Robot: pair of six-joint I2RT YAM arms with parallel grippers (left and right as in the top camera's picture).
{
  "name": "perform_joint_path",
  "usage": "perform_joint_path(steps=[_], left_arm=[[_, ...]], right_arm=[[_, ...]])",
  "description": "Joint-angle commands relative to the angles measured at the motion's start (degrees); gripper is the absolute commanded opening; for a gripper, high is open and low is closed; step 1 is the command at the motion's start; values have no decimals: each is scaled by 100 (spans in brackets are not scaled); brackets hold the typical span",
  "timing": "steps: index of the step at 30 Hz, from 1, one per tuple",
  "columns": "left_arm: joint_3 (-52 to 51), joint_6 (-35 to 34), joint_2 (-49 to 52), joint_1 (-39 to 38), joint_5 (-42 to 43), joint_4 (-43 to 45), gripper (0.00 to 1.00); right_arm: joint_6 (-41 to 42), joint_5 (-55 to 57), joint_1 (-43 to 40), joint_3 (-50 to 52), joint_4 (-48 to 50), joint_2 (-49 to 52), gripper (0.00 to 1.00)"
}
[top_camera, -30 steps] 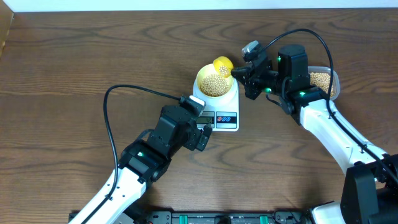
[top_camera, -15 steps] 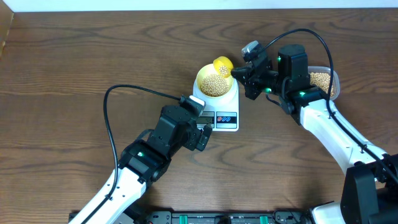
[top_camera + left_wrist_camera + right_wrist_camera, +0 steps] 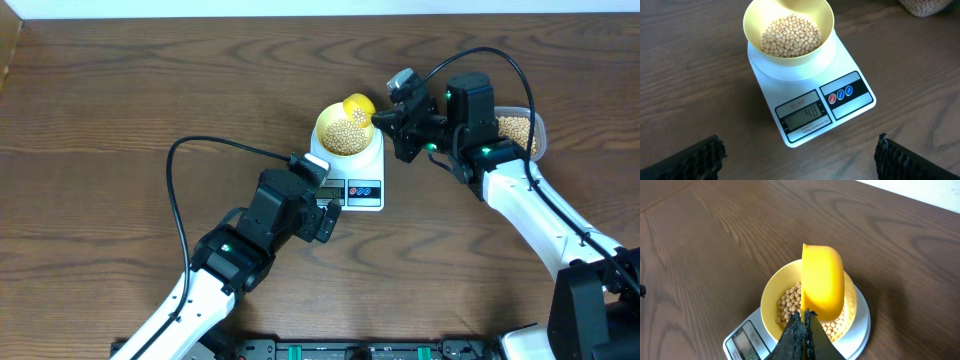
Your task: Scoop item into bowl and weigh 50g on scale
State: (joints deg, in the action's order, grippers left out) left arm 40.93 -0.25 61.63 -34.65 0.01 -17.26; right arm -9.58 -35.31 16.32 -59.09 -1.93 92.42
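The pale-yellow bowl [image 3: 346, 130] stands on the white scale [image 3: 352, 190] and holds tan beans [image 3: 791, 36]. The scale's display [image 3: 804, 116] reads 48. My right gripper [image 3: 804, 317] is shut on the handle of a yellow measuring spoon [image 3: 823, 282], whose head is tipped on its side over the bowl [image 3: 771, 296]. In the overhead view the spoon [image 3: 359, 104] hangs over the bowl's far rim. My left gripper [image 3: 799, 155] is open and empty, just in front of the scale.
A clear plastic tub [image 3: 520, 130] with more beans stands at the right, behind my right arm. Its edge shows at the top right of the left wrist view [image 3: 925, 6]. Bare wooden table lies all around.
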Motion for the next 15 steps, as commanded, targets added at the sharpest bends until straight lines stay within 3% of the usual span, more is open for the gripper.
perform_joint_path(steps=[1,15], left_arm=[[9,-90,11,24,-68,22,98],[9,-90,11,24,-68,22,98]], right_arm=[[-210,-61,-15,-4,-98,28,1],[-289,-66,-66,-4,-66,28,1]])
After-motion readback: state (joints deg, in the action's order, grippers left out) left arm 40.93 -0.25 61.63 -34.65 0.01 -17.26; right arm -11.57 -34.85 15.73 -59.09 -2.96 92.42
